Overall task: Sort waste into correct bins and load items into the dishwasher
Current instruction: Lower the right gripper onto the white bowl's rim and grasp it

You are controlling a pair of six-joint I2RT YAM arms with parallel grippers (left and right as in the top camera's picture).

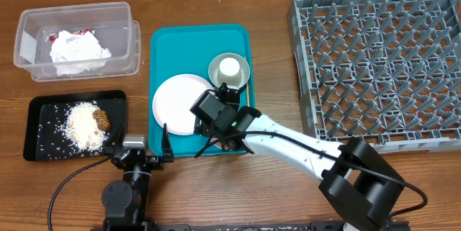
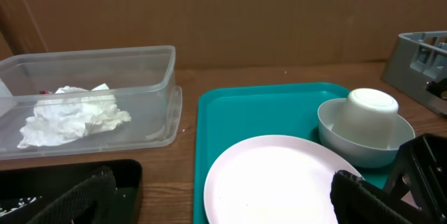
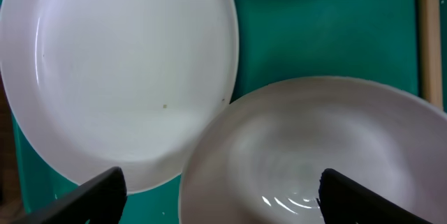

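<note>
Overhead looks down; both low wrist views share the plate point(image 2: 272, 178).

We can read no text, number or brand anywhere; a pale patch point(image 1: 27, 42) on the tub's point(image 1: 75, 6) 9 o'clock wall shows nothing legible.

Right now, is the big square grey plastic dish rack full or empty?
Empty: from overhead, the grey plastic dish rack shows only bare upright pegs, no dishes.

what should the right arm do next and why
Probably ease the right gripper down and close on the rim of the small dish. Its jaws stand open and empty right above that dish, which sits beside the plate on the teal tray, and the rack holds nothing yet.
</note>
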